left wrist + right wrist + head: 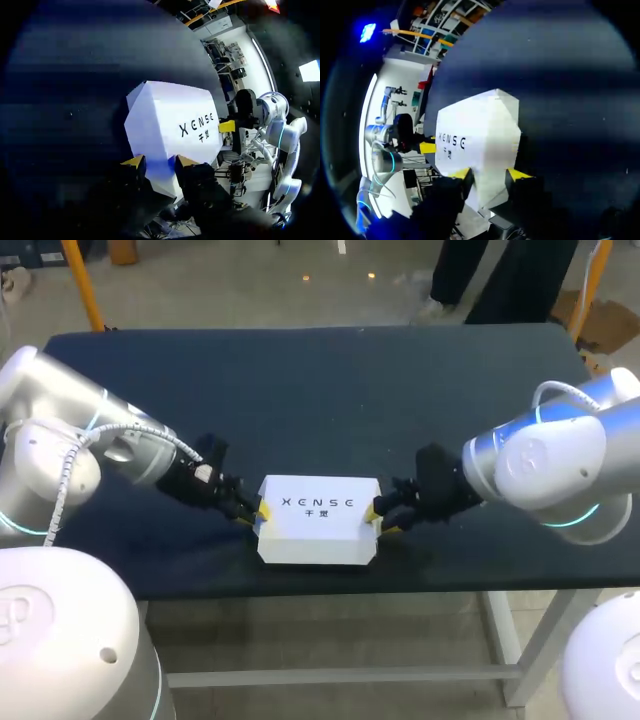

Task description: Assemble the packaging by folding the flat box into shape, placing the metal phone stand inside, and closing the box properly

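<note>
At near middle of dark table [300, 390]: white box [318, 522] pinched at both ends.

Stands folded into shape, top face flat and closed, printed side up, close to the table's near edge. Gripped at its left end by left gripper [252, 512], fingers set narrow, with the box's tapered end between them and a yellow tip touching each side. Gripped likewise at its right end by right gripper [381, 520], fingers narrow, with white card filling the gap between the yellow tips. From either wrist view, shows the other arm's yellow tip against the box's far end. Arms low over the table, in from left and right, with the box between them.
</note>
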Controlling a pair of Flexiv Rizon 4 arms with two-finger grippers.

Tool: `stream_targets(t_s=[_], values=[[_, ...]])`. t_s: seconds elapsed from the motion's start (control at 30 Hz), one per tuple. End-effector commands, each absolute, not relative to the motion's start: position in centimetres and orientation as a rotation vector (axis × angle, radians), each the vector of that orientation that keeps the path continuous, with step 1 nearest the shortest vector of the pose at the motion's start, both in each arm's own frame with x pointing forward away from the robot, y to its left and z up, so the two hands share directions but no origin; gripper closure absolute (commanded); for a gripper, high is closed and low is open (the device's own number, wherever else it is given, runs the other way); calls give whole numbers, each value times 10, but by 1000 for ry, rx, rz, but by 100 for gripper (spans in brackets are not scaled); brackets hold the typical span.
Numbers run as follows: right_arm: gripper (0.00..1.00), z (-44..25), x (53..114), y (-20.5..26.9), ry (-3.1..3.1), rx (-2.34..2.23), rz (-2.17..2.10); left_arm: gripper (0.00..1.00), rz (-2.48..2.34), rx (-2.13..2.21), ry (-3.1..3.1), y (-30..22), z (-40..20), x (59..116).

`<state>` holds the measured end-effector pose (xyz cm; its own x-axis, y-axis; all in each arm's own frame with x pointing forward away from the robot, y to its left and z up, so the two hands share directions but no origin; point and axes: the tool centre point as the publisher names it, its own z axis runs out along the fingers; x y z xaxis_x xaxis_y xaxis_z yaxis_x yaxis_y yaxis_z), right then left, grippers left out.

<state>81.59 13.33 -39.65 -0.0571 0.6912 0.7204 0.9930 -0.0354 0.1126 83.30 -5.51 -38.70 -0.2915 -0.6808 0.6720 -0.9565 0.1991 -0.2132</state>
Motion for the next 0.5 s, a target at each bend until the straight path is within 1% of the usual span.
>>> stream_targets(t_s=[0.03,0.2,0.5], values=[[54,-403,823,131,-1770,-1728,-891,57,813,1534,-2013,-56,-399,842],[54,-405,827,131,-1769,-1722,-887,54,813,1621,-1989,-59,-398,836],[55,-407,829,131,-1765,-1723,-878,58,813,1649,-1979,-62,-395,827]])
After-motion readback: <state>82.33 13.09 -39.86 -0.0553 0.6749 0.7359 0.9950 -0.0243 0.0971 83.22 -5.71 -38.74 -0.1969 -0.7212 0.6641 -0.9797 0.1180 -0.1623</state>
